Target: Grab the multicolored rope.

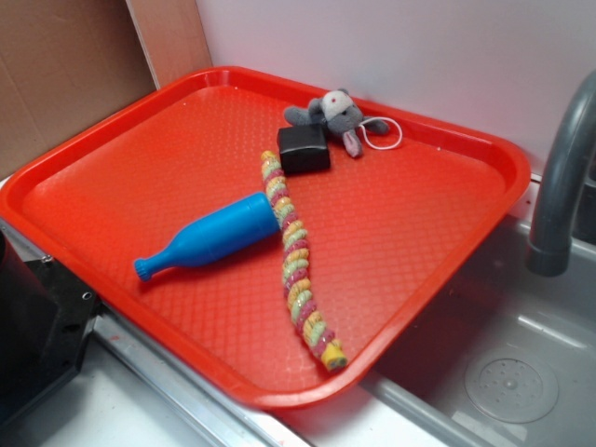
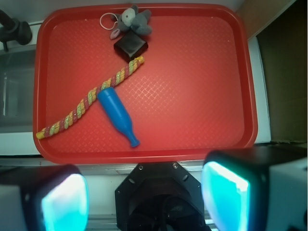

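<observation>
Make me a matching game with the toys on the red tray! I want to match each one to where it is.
Things:
1. multicolored rope
2. blue bottle
3. grey plush mouse
4. black box

Places:
A. at the tray's far edge, by the wall
B. lying on its side, base against the rope
C. stretched across the tray's middle
D. between the mouse and the rope's end

Pairs: 1-C, 2-B, 3-A, 4-D
</observation>
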{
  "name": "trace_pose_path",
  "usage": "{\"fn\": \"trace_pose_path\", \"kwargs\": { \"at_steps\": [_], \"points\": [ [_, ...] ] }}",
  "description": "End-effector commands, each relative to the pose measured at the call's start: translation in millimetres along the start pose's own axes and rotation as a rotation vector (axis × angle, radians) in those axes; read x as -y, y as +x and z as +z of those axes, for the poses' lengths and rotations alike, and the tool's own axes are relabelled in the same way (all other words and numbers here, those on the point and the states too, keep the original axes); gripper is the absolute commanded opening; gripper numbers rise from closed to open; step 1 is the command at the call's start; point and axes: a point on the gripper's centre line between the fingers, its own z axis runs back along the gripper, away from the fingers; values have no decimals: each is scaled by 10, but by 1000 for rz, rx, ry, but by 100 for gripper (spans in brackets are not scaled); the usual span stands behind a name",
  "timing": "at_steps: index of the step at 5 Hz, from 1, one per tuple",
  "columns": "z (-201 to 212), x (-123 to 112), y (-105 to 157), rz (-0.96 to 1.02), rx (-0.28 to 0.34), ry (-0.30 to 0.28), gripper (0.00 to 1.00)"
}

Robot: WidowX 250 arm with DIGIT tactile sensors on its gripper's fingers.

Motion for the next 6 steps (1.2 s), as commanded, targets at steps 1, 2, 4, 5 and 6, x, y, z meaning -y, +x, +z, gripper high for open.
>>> {"fn": "trace_pose_path", "kwargs": {
  "at_steps": [1, 2, 4, 5, 6],
  "points": [
    [0, 0, 0, 0, 0, 0, 100],
    [-536, 359, 160, 202, -130, 76, 100],
    [-1213, 819, 437, 584, 19, 133, 100],
    [-1501, 866, 504, 638, 14, 123, 100],
    [-1809, 974, 611, 546, -31, 125, 100]
  ]
}}
